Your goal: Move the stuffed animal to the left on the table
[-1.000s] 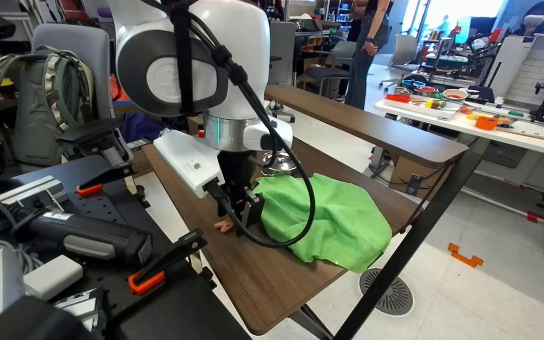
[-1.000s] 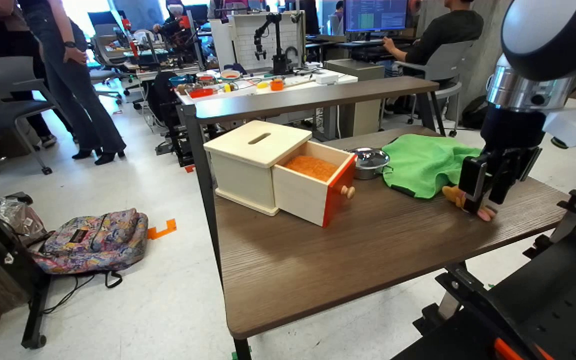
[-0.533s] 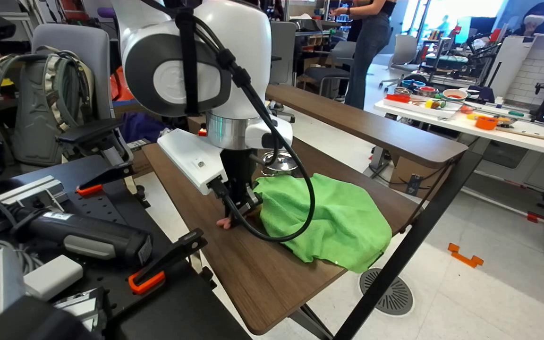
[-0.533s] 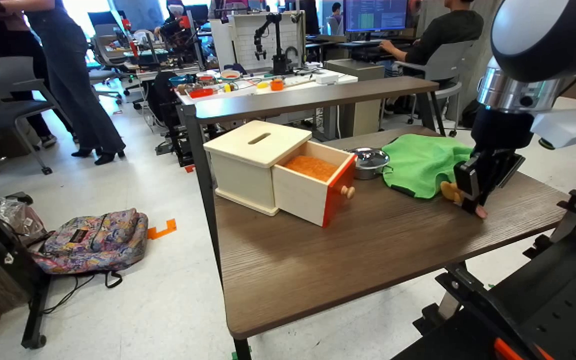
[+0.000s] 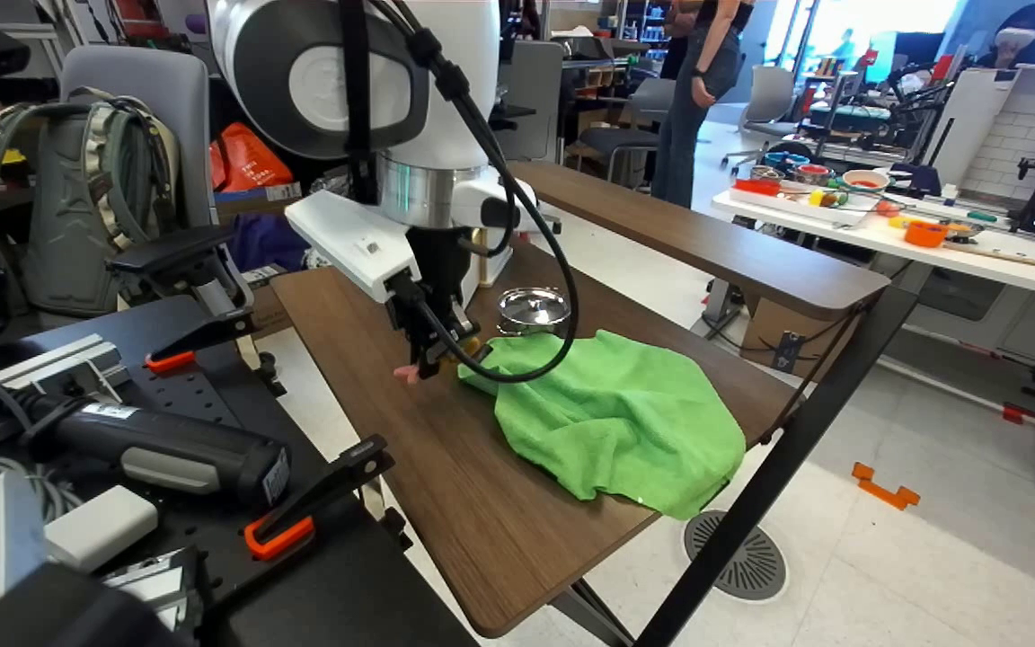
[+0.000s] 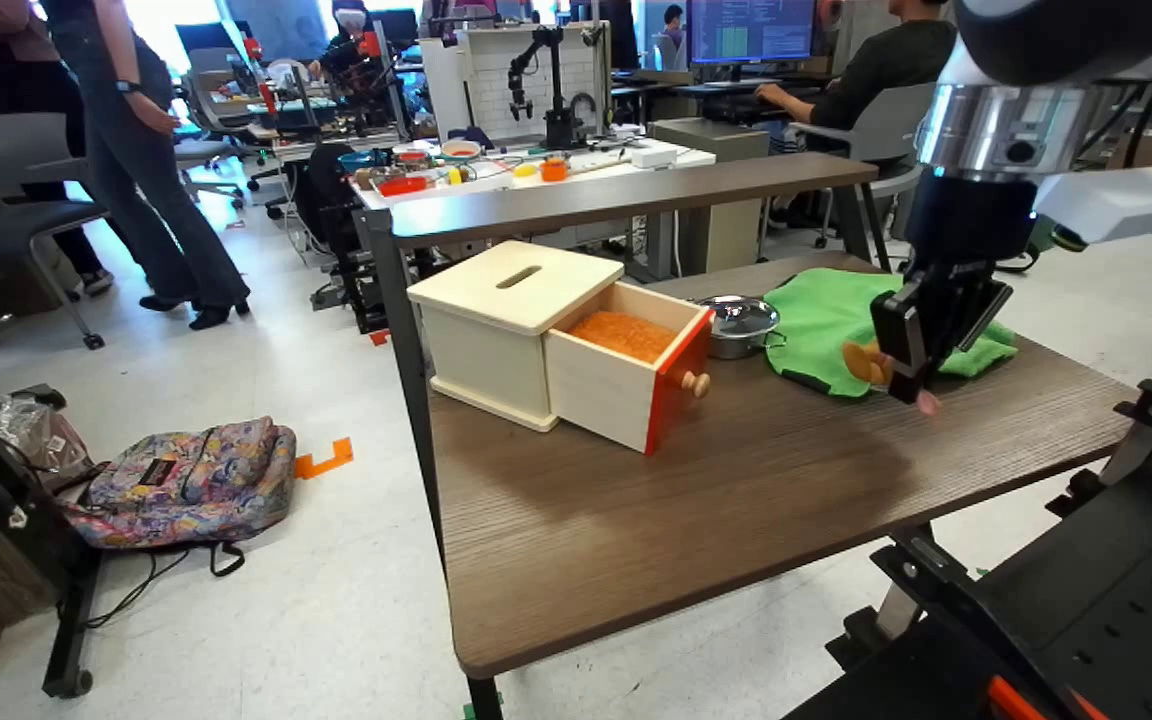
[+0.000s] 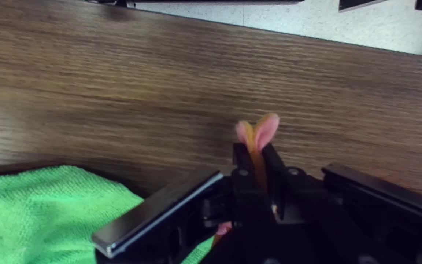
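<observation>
The claw (image 7: 255, 150) had its fingers drawn in close, pinching the stuffed animal (image 6: 866, 362) so that only the toy's own thickness lay between them. Of the job, then, the grip looked done, and probably the lift too: in both exterior views the toy seemed to hang under the claw, just clear of the worktop (image 6: 686, 510). The carry to the left and the setting down appeared to remain — whose left was meant, and how far, the task did not say.

The wrist view gave the grip most plainly, with two pink-lined ears (image 7: 267, 130) poking out past the fingertips and the green towel (image 7: 50, 216) beside the claw and lower than it. It told little of height, though. For that an exterior view was better: a shadow lay on the worktop below the claw, and a yellowish end of the toy stuck out on the claw's side towards the pot (image 6: 739, 322). That view also took in the wooden box (image 6: 481, 350) with its pulled-out drawer (image 6: 598, 390), well apart from the claw, beyond the pot — none of them in the wrist view.
</observation>
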`<state>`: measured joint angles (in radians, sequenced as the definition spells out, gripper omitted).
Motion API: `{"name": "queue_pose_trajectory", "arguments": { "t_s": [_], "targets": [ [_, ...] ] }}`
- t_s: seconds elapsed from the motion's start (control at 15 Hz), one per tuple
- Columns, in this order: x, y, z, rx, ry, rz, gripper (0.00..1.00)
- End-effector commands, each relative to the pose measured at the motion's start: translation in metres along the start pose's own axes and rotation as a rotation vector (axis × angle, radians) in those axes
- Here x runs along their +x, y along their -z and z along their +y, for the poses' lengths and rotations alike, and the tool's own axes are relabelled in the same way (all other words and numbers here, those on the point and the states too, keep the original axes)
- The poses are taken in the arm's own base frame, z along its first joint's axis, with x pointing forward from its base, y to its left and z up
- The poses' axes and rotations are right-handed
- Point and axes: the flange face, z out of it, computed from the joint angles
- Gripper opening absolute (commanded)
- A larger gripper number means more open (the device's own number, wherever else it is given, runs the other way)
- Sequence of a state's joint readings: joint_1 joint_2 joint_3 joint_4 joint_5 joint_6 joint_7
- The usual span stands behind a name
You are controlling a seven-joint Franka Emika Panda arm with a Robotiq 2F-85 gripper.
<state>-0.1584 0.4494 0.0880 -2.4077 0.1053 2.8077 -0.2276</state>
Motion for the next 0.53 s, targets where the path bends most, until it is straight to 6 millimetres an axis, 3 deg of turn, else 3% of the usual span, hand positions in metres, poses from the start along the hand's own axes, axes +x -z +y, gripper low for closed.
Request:
{"name": "queue_pose_trajectory", "arguments": {
  "t_s": [0.0,0.27,0.47],
  "targets": [
    [0.001,0.034,-0.030,0.028,0.038,-0.001,0.03],
    [0.009,0.049,-0.071,0.062,0.086,-0.013,0.03],
    [0.020,0.046,-0.098,0.091,0.103,-0.010,0.03]
  ]
}}
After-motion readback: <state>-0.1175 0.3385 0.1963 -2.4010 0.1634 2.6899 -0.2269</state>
